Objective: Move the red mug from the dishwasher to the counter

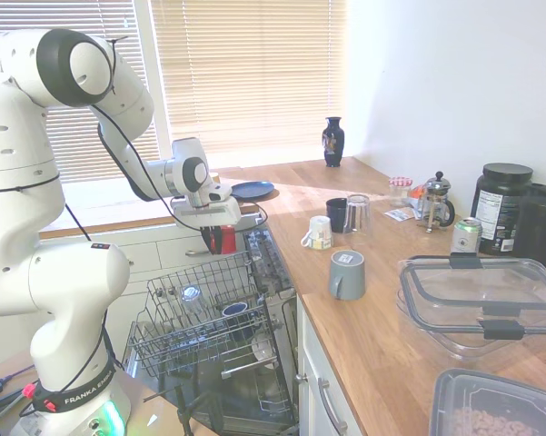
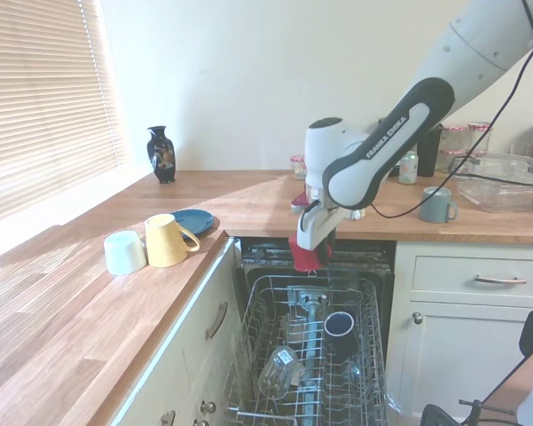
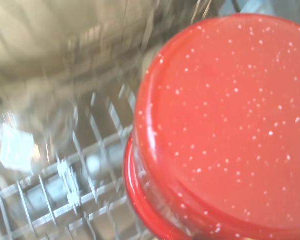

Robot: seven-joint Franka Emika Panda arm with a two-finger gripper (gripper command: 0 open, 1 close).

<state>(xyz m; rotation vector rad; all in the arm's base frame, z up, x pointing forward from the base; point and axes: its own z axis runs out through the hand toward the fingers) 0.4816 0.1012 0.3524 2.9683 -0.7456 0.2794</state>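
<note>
Bright window sunlight, glare on blinds (image 1: 245, 73); wrist view blurred.
</note>
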